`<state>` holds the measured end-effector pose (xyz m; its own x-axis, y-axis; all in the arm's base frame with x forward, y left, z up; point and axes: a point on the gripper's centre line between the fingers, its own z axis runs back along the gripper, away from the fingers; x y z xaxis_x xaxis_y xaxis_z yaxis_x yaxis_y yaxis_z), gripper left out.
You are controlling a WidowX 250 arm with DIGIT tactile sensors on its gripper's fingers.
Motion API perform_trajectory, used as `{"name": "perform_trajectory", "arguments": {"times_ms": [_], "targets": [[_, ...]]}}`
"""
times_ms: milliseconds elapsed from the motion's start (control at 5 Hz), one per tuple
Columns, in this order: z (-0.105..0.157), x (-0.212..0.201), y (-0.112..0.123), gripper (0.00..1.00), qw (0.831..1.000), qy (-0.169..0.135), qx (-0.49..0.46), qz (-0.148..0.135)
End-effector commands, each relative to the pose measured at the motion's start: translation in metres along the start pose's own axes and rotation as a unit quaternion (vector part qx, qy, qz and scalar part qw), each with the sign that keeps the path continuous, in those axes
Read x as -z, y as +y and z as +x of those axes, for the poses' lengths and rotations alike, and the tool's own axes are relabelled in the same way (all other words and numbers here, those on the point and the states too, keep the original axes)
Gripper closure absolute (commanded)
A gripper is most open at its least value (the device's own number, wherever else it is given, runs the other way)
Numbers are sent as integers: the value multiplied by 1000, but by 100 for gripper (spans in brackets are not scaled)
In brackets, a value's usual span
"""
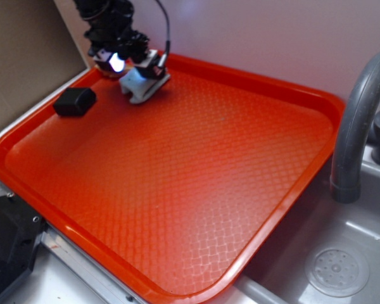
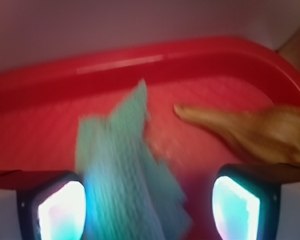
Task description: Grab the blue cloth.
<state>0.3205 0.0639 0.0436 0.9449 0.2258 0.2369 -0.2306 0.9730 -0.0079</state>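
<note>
The blue cloth (image 1: 144, 83) lies crumpled in the far left corner of the orange tray (image 1: 215, 183). My gripper (image 1: 132, 68) is right over it. In the wrist view the cloth (image 2: 125, 165) sits between my two lit fingers, up against the left finger (image 2: 60, 212), with a gap to the right finger (image 2: 237, 207). The view is blurred. My gripper (image 2: 149, 202) is open around the cloth, not closed on it.
A black block (image 1: 75, 101) lies on the tray to the left of the cloth. A tan seashell-shaped object (image 2: 255, 132) lies to the left of the cloth, near the tray rim (image 2: 115, 65). A grey faucet (image 1: 358, 126) and the sink drain (image 1: 335, 271) are to the right.
</note>
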Motion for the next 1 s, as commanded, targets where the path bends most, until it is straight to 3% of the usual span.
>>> {"name": "perform_trajectory", "arguments": {"times_ms": [0, 200, 800], "targets": [[22, 3, -15, 0, 1000, -13, 9, -8], [14, 2, -10, 100, 999, -26, -19, -4], [-7, -9, -13, 100, 1000, -15, -9, -6]]}}
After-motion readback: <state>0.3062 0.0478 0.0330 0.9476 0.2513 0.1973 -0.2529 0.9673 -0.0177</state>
